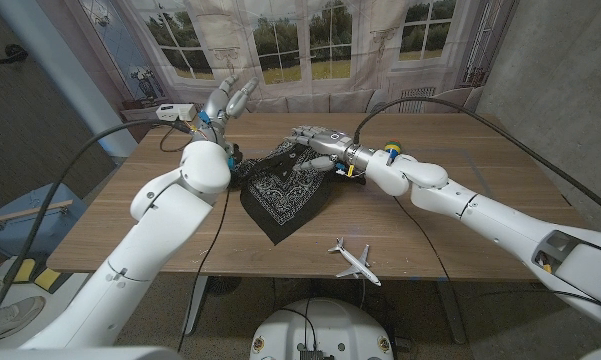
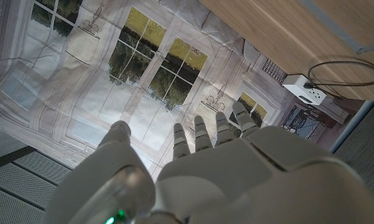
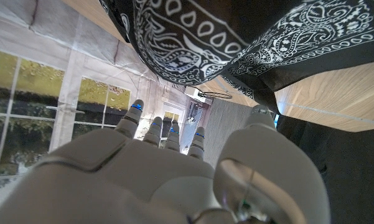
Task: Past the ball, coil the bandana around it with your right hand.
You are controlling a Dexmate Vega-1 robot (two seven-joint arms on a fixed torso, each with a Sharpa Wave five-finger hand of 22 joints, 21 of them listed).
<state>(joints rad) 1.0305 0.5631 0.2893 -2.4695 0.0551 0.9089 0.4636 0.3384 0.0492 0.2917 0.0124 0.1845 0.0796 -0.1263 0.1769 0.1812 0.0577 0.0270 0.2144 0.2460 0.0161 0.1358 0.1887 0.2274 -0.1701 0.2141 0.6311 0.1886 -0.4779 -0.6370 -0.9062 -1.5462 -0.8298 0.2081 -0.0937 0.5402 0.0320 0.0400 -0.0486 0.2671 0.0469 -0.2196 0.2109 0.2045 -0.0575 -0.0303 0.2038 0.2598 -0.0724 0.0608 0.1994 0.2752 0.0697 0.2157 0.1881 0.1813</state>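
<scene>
Where it drapes, bandana (image 1: 283,187) touching right robot hand (image 1: 315,137)

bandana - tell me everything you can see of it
The bandana is black cloth with a white paisley print and a white patterned border. It lies on the wooden table, partly spread, one corner pointing toward the near edge, its far part rumpled and bunched. The right hand is at its far edge; it is open and does not grip the cloth. In the right wrist view the cloth drapes in folds close to the fingers. The ball is not clearly visible.
</scene>
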